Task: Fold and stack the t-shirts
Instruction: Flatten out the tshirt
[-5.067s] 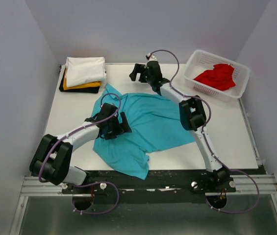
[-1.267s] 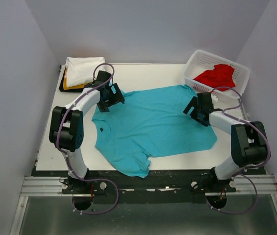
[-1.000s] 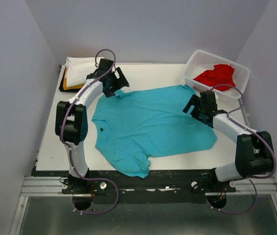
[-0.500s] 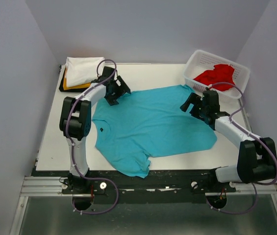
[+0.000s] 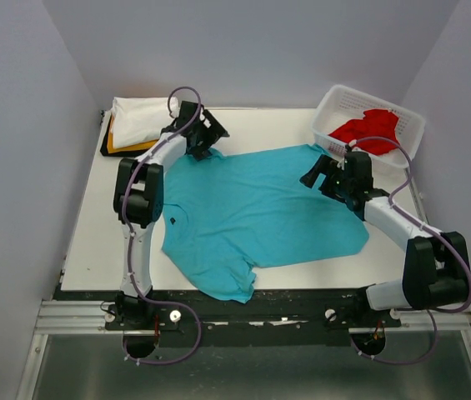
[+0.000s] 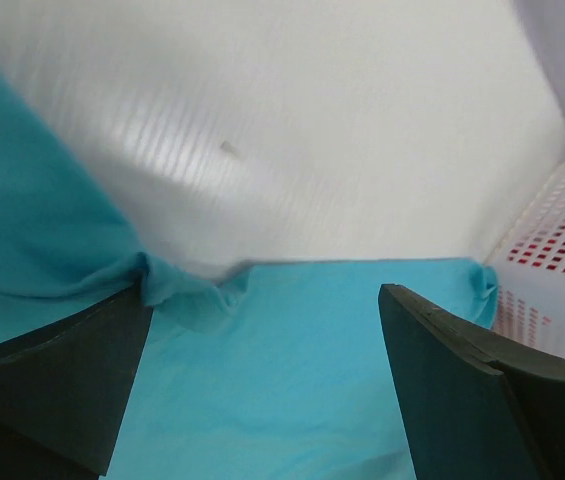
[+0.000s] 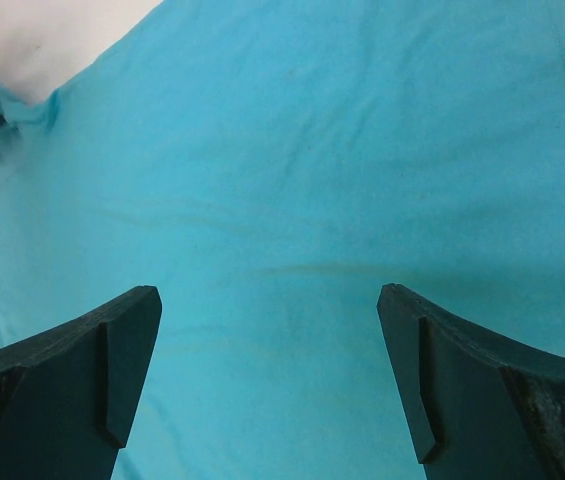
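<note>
The teal t-shirt (image 5: 256, 212) lies spread flat across the table's middle, a sleeve hanging toward the front edge. My left gripper (image 5: 210, 133) is open and empty over the shirt's far left corner; its wrist view shows a bunched teal sleeve tip (image 6: 177, 290) by the left finger. My right gripper (image 5: 318, 175) is open and empty above the shirt's far right part, and its wrist view shows flat teal cloth (image 7: 292, 170). A folded stack with the white shirt (image 5: 139, 117) on top of yellow-orange and black ones sits at the far left. The red shirt (image 5: 368, 129) lies in the basket.
The white lattice basket (image 5: 333, 102) stands at the far right corner, and also shows in the left wrist view (image 6: 562, 270). Grey walls close the table on three sides. The table's front edge has a dark rail.
The teal shirt was already mostly spread and now reaches further right. Both grippers have let go of it; the left moved to the far left corner and lifted, the right shifted right and toward the front over the shirt.
</note>
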`<state>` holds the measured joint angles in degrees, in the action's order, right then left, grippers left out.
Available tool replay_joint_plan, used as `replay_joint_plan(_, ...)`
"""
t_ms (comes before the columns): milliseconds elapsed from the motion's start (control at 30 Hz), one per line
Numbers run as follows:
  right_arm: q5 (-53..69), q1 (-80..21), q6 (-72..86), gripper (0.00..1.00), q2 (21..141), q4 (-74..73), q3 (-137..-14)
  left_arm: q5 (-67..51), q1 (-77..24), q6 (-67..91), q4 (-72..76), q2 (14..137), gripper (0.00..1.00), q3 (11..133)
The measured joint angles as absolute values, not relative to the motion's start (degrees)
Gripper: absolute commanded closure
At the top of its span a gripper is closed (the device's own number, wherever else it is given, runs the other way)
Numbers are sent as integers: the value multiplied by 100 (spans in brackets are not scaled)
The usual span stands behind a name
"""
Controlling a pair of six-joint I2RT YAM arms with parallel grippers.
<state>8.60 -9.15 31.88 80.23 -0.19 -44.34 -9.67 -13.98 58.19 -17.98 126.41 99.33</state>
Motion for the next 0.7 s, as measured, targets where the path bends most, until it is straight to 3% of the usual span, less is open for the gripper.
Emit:
replay_joint_plan(233,803,-915,3140,0,7996,-143,-4440,-1020,-1356,5815,-1472,13992,1,12280)
replay_joint_plan(367,733,-915,3107,0,7948,-250,-4440,-1431,-1317,5527,-1258,14333,1,12875)
replay_joint_plan(467,701,-915,3083,0,7905,-283,-4440,-1492,-1319,5164,-1092,13970,1,12315)
replay_joint_plan(700,639,-915,3035,0,7907,-292,-4438,-799,-1317,4790,-875,11417,1,8967)
